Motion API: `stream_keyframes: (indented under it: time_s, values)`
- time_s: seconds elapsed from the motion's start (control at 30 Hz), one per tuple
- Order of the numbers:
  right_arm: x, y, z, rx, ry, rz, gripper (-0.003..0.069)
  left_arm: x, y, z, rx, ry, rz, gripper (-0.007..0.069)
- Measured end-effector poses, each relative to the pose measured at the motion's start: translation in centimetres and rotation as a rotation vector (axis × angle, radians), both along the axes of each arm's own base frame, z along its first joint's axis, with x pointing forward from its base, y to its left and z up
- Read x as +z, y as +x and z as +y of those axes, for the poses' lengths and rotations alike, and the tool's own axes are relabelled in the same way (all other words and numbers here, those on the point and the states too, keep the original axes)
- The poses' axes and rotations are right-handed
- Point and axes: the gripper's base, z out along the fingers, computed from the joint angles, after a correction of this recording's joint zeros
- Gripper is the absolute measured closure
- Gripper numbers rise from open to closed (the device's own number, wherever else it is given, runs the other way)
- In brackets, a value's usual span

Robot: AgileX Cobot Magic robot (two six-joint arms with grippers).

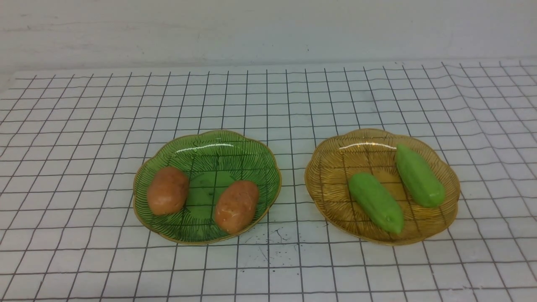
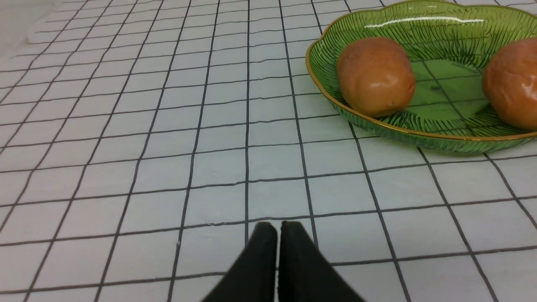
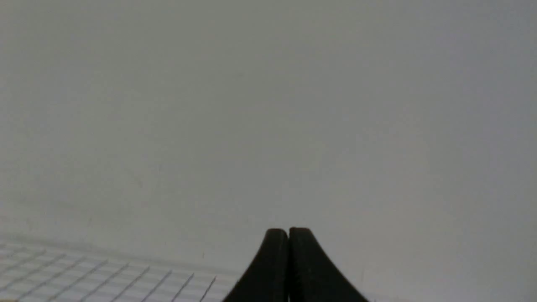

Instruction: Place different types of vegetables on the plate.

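Observation:
Two orange-brown potatoes [image 1: 168, 191] [image 1: 237, 206] lie in a green glass plate [image 1: 209, 142] left of centre. Two light green gourds [image 1: 375, 202] [image 1: 419, 175] lie in an amber glass plate [image 1: 327, 184] to its right. Neither arm shows in the front view. In the left wrist view my left gripper [image 2: 278, 226] is shut and holds nothing, low over the checked cloth, short of the green plate [image 2: 327, 90] and its nearer potato [image 2: 375, 75]. My right gripper [image 3: 288, 231] is shut too, with nothing in it, facing the bare wall.
A white cloth with a black grid [image 1: 84, 126] covers the table. A pale wall [image 1: 268, 29] rises behind its far edge. Small dark specks [image 1: 272, 239] mark the cloth in front of the two plates.

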Motion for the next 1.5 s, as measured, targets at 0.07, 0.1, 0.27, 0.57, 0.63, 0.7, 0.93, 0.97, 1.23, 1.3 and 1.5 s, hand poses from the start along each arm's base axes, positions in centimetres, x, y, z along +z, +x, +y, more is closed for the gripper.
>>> stream_keyframes:
  time_s: [0.07, 0.1, 0.27, 0.57, 0.63, 0.7, 0.93, 0.97, 1.23, 1.3, 1.5]
  values:
    - [-1.4, 0.3, -0.1, -0.007, 0.015, 0.1, 0.0673, 0.0, 0.0, 0.0, 0.0, 0.0, 0.0, 0.0632]
    - [-2.1, 0.4, -0.1, -0.012, 0.022, 0.151, 0.0673, 0.0, 0.0, 0.0, 0.0, 0.0, 0.0, 0.0632]
    - [-4.1, 0.8, -0.1, -0.018, 0.049, 0.243, 0.0673, 0.0, 0.0, 0.0, 0.0, 0.0, 0.0, 0.0632]
    - [-9.8, 0.6, -0.2, -0.025, 0.044, 0.346, 0.0673, 0.0, 0.0, 0.0, 0.0, 0.0, 0.0, 0.0632]
    - [-10.7, 0.5, -0.3, -0.034, 0.033, 0.378, 0.0673, 0.0, 0.0, 0.0, 0.0, 0.0, 0.0, 0.0632]
    - [-11.1, 0.3, -0.4, -0.045, 0.029, 0.41, 0.0673, 0.0, 0.0, 0.0, 0.0, 0.0, 0.0, 0.0632]
    - [-11.1, 0.3, -0.6, -0.082, 0.094, 0.419, 0.0673, 0.0, 0.0, 0.0, 0.0, 0.0, 0.0, 0.0632]
    - [-11.1, 0.3, -0.6, -0.083, 0.098, 0.419, 0.0673, 0.0, 0.0, 0.0, 0.0, 0.0, 0.0, 0.0632]
    - [-11.1, 0.3, -0.6, -0.091, 0.143, 0.42, 0.0673, 0.0, 0.0, 0.0, 0.0, 0.0, 0.0, 0.0632]
    - [-11.1, 0.3, -0.6, -0.091, 0.143, 0.42, 0.0673, 0.0, 0.0, 0.0, 0.0, 0.0, 0.0, 0.0632]
    - [-11.1, 0.3, -0.6, -0.091, 0.143, 0.42, 0.0673, 0.0, 0.0, 0.0, 0.0, 0.0, 0.0, 0.0632]
